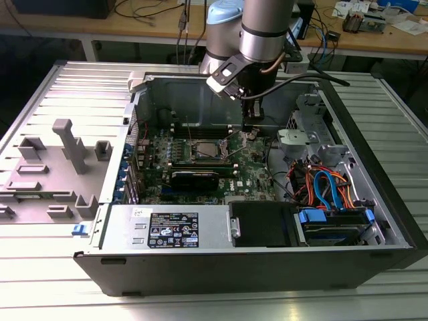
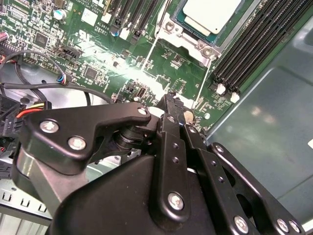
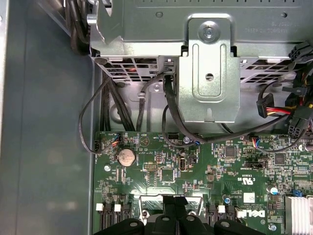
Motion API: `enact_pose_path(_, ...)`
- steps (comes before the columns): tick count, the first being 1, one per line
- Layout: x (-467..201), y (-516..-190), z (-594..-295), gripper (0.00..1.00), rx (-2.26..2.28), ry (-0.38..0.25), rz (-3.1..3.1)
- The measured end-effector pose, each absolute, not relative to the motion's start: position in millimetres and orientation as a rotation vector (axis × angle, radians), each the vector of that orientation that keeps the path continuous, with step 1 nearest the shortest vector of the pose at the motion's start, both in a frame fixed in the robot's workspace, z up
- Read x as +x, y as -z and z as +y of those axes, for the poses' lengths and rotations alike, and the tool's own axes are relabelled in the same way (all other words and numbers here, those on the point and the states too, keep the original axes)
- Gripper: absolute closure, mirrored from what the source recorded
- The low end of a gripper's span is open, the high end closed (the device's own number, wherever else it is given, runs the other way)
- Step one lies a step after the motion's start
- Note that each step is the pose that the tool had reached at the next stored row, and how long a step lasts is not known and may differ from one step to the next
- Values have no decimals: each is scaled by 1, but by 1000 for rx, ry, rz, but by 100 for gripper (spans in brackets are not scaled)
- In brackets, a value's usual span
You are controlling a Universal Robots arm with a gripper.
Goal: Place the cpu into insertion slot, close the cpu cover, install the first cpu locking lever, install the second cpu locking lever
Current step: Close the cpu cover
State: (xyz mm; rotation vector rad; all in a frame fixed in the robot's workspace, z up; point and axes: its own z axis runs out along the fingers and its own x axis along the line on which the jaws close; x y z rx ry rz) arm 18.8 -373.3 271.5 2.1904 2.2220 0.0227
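the open computer case lies on its side, and the arm reaches down into it over the green motherboard. the gripper has its fingers drawn together, tips low over the board just beside a thin wire lever. near it, the cpu cover stands open, off the cpu, which sits in the insertion slot.

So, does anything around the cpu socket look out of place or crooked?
Nothing looks damaged. The cpu lies flat in the insertion slot, but one thin wire lever and a second lever seem to stick out from it, apparently unlatched.
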Motion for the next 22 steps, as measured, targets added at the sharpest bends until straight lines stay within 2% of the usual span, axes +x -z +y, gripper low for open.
enact_pose_path(22, 25, -271, -373, 89, 2190, -23, 2222)
